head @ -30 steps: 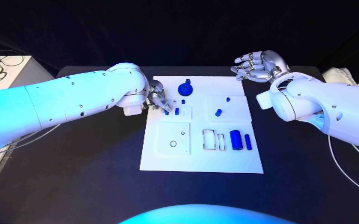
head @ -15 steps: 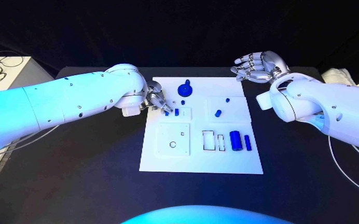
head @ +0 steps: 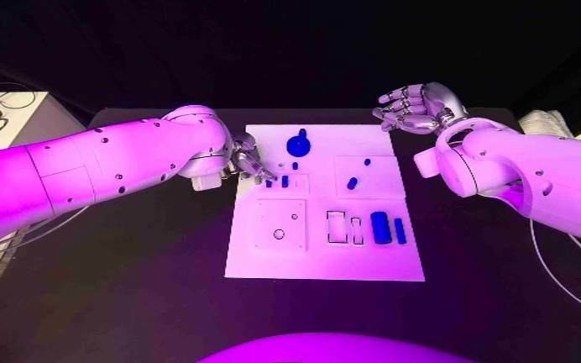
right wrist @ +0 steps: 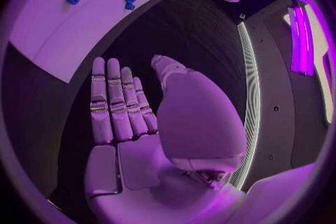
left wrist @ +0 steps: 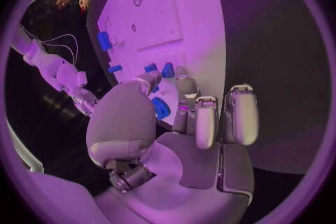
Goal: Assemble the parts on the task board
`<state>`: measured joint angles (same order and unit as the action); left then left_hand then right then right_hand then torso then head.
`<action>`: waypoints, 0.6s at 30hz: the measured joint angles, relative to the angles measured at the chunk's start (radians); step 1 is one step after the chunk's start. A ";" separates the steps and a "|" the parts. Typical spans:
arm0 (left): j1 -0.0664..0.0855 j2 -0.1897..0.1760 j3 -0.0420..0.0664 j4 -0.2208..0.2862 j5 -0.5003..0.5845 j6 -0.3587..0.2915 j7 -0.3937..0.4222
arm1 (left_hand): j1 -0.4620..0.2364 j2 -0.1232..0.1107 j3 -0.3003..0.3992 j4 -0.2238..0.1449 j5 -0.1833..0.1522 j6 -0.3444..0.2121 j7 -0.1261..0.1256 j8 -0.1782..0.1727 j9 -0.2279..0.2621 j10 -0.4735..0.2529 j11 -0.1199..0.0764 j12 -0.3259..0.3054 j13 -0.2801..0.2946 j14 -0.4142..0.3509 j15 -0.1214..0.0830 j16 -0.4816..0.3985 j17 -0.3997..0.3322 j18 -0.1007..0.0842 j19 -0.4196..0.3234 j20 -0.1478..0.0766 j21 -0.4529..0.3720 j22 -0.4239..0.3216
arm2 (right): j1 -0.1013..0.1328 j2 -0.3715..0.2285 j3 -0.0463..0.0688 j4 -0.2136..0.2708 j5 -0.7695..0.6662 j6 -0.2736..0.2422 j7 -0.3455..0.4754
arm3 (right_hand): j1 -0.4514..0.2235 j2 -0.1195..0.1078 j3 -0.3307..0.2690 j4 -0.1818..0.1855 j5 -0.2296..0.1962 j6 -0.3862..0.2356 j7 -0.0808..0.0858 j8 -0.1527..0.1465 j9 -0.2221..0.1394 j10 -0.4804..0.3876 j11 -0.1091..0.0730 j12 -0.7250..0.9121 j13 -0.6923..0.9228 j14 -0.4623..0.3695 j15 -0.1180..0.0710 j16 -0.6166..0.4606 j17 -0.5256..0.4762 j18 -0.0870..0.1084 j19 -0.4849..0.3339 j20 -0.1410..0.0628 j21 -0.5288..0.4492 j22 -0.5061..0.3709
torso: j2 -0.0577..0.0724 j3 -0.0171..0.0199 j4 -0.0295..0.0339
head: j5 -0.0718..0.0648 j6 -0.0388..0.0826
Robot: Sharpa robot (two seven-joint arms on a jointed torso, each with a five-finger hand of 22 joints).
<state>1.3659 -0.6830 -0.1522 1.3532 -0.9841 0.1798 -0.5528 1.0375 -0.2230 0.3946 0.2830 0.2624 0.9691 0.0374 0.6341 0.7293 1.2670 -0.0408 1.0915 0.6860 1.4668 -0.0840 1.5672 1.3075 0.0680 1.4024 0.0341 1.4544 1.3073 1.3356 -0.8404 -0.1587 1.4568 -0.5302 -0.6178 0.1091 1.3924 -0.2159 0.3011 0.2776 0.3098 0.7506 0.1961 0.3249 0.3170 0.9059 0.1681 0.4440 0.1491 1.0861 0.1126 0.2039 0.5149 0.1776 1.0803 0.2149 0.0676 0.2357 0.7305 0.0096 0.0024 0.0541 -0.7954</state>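
The left robot hand (head: 251, 163) is sitting over the left edge of the task board (head: 327, 258), fingers curled down, with thumb and fingertips just beside two short blue pegs (head: 277, 182). The right robot hand (head: 416, 107) is hovering above the dark surface (head: 121, 279) off the board's far right corner, fingers apart and holding nothing. Other blue parts are lying on the board: a round knobbed piece (head: 298, 144) and a cylinder (head: 381, 227).

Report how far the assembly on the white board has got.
Early stage. The white task board has small blue pegs standing near the silver left hand, which works at them. The two blue cylinders lie loose, beside unfilled rectangular slots. The silver right hand hovers open.
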 measured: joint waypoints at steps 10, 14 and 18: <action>-0.002 -0.023 0.025 0.017 0.042 -0.065 0.026 | 0.010 0.000 -0.039 0.008 -0.001 -0.033 0.014 -0.003 0.001 -0.054 0.022 -0.031 -0.060 -0.002 0.003 -0.026 0.000 0.000 -0.035 0.003 -0.034 -0.050 | -0.001 0.000 0.000 0.000 0.000 0.000 0.000 | 0.000 0.000 0.000 0.000 0.000 0.000 0.000 0.000 -0.001 0.000 0.000 0.000 0.000 0.000 0.000 0.000 0.000 0.000 0.000 0.000 0.000 0.000 | 0.000 0.0006 0.0004 | -0.002 0.004; -0.002 -0.028 0.029 0.018 0.089 -0.103 0.058 | 0.011 0.000 -0.050 0.008 -0.001 -0.040 0.018 -0.005 0.001 -0.061 0.029 -0.031 -0.066 0.000 0.008 -0.029 0.000 0.000 -0.040 0.007 -0.039 -0.062 | -0.001 0.000 0.000 0.000 0.000 0.000 0.000 | 0.000 0.000 0.000 0.000 0.000 0.000 0.000 0.000 -0.001 0.000 0.000 0.000 0.000 0.000 0.000 0.000 0.000 0.000 0.000 0.000 0.000 0.000 | 0.000 0.0010 0.0008 | -0.004 0.005; -0.002 -0.032 0.030 0.020 0.127 -0.140 0.091 | 0.026 0.005 -0.064 0.008 -0.001 -0.064 0.026 -0.011 0.000 -0.090 0.035 -0.045 -0.087 -0.001 0.015 -0.035 0.000 0.000 -0.062 0.011 -0.056 -0.087 | -0.001 0.000 0.000 0.000 0.000 0.000 0.000 | 0.000 0.000 0.000 0.000 0.000 0.000 0.000 0.000 -0.001 0.000 0.000 0.000 0.000 0.000 0.000 0.000 0.000 0.000 0.000 0.000 0.000 0.000 | 0.000 0.0013 0.0004 | -0.004 0.007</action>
<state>1.3636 -0.7152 -0.1220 1.3735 -0.8575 0.0398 -0.4615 1.0637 -0.2182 0.3302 0.2911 0.2616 0.9056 0.0637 0.6228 0.7296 1.1774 -0.0062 1.0469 0.5987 1.4662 -0.0686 1.5320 1.3074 0.0682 1.3408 0.0453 1.3988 1.2202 1.3345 -0.8402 -0.1587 1.4564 -0.5298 -0.6177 0.1095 1.3924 -0.2159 0.3011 0.2776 0.3098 0.7506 0.1961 0.3249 0.3160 0.9059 0.1681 0.4440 0.1489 1.0862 0.1126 0.2039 0.5149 0.1775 1.0803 0.2149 0.0676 0.2357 0.7300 0.0109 0.0028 0.0500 -0.7888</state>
